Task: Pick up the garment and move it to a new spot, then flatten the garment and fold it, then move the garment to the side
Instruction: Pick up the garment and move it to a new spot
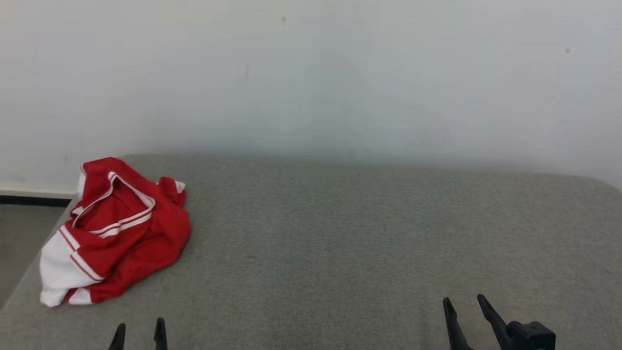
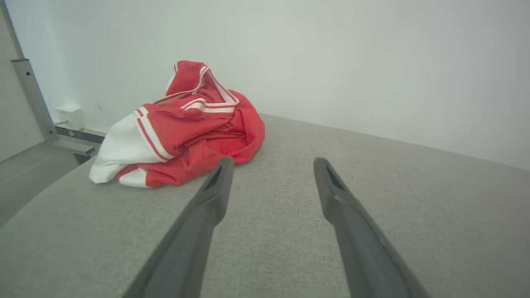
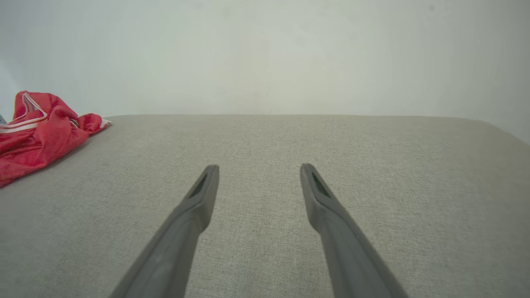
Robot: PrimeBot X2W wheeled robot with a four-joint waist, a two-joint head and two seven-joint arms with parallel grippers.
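A plain white wall (image 1: 311,73) is seen behind a grey fabric-covered surface (image 1: 364,233) with rounded corners. At the left, a grey floor (image 1: 19,238) is bordered by a dark skirting strip (image 1: 34,200). A metal post (image 2: 31,95) and a white wall box (image 2: 70,116) are located there.

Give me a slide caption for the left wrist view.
Left jaws open, tips short of the crumpled red-and-white garment on the grey upholstery.

Your head view looks forward and down across the grey padded surface (image 1: 340,233) toward the white wall (image 1: 311,73). Your left wrist view sits low over that surface, facing the garment (image 2: 182,132) close ahead. Your right wrist view, equally low, faces the wall; the same garment shows at its left edge.
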